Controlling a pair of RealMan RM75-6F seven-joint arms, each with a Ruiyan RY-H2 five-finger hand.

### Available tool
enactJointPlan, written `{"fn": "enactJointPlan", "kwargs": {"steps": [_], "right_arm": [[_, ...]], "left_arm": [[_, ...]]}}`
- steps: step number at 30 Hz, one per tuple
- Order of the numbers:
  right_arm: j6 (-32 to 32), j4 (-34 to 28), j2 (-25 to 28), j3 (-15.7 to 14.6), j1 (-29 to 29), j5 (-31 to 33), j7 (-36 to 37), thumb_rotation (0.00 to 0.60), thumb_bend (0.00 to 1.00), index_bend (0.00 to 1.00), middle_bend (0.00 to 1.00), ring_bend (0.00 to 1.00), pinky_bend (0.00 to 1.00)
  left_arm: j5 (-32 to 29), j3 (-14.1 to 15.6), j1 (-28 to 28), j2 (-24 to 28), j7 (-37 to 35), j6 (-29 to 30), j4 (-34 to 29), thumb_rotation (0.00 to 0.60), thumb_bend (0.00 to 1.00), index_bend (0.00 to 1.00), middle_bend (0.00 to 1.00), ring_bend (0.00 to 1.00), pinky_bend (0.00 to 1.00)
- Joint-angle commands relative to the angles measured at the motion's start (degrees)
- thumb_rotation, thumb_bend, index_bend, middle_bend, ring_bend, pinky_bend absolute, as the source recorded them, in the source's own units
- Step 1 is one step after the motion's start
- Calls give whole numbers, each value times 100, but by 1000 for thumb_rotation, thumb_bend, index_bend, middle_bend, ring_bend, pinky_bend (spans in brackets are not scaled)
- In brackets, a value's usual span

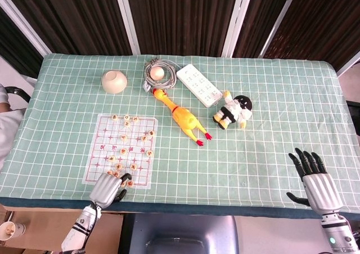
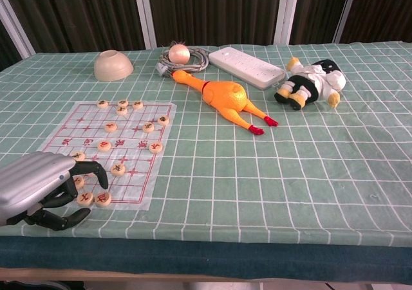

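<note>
Chest view: the left hand [image 2: 45, 190], fingers curled but holding nothing, hovers over the chess pieces [image 2: 93, 198] at the chessboard sheet's [image 2: 138, 174] near edge. A clumsy sweep could scatter them. The right hand [image 1: 314, 178] rests spread wide.

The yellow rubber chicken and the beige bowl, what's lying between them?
In the head view, a coiled grey cable with a small peach ball on it lies between the bowl and the chicken.
</note>
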Motion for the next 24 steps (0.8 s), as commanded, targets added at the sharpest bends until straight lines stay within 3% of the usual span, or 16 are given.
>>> {"fn": "enactJointPlan", "kwargs": {"steps": [1,24], "right_arm": [[-1,-6,5,-2,-1,2,3,600,111,0,0,0,0],[38,-11,49,-12,-21,-18,36,600,111,0,0,0,0]], "left_arm": [[-12,3,-8,-36,12,-6,36,600,356,385,1000,1000,1000],[-194,-78,-122,-249,-65,-108,289,600,354,461,1000,1000,1000]]}}
